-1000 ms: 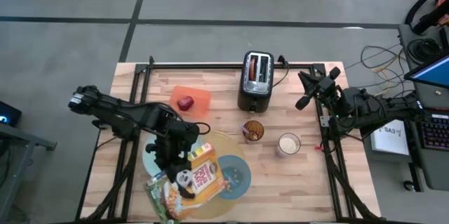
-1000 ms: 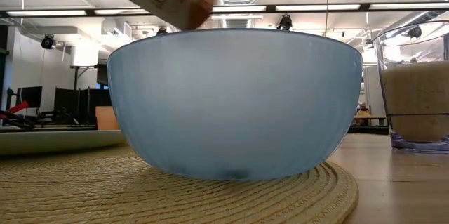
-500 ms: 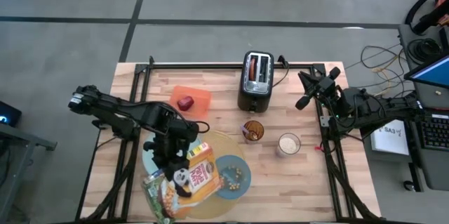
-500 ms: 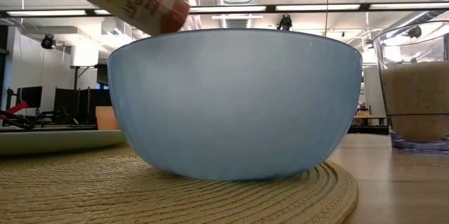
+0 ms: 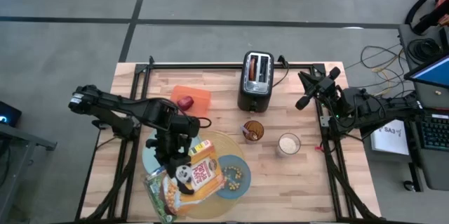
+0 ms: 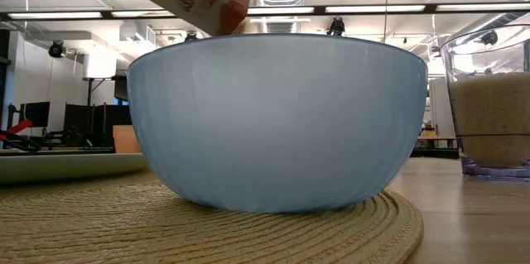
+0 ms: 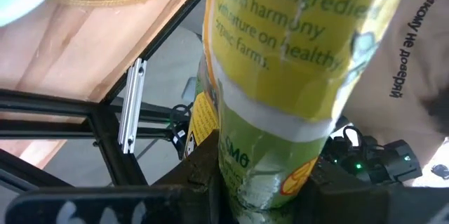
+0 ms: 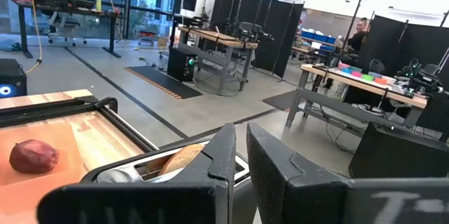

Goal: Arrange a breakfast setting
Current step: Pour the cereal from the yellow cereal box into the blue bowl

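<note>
Yellow cereal (image 5: 235,175) lies in the blue bowl (image 5: 232,177) on the tan placemat (image 5: 223,145) as my left gripper (image 5: 174,159), fingers clamped on the cereal box (image 5: 191,179), keeps the box's mouth tipped over the bowl; my right gripper (image 5: 306,91), fingers nearly closed and empty, waits beside the toaster (image 5: 255,80).

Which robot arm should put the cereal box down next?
Probably the left. Its fingers are shut on the cereal box, tipped over the bowl, which already has cereal in it. The right gripper waits far off by the toaster, holding nothing.
</note>
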Controlling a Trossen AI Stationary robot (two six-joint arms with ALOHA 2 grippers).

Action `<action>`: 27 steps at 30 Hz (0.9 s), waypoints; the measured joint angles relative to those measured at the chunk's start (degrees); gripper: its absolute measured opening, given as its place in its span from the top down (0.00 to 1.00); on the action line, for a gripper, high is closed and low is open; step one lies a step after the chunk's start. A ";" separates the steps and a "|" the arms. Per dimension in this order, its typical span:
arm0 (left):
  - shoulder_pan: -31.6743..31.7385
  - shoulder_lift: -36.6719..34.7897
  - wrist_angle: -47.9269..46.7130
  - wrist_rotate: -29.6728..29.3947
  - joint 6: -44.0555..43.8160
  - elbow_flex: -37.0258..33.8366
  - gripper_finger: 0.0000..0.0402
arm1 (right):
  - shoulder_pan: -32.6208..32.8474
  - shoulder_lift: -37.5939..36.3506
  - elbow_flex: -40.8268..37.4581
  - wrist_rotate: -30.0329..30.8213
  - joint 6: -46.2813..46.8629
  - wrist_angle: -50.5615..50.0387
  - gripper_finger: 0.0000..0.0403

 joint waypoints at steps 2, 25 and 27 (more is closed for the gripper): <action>0.49 0.00 -0.14 0.02 0.43 0.00 0.81 | 0.00 0.00 0.00 0.00 0.00 -0.01 0.93; 3.30 3.45 -2.59 5.56 9.75 -0.01 0.83 | 0.00 0.00 0.00 -0.02 -0.02 -0.01 0.93; 3.46 3.25 -4.21 5.48 10.17 0.00 0.83 | 0.00 0.00 0.00 0.00 -0.02 -0.04 0.93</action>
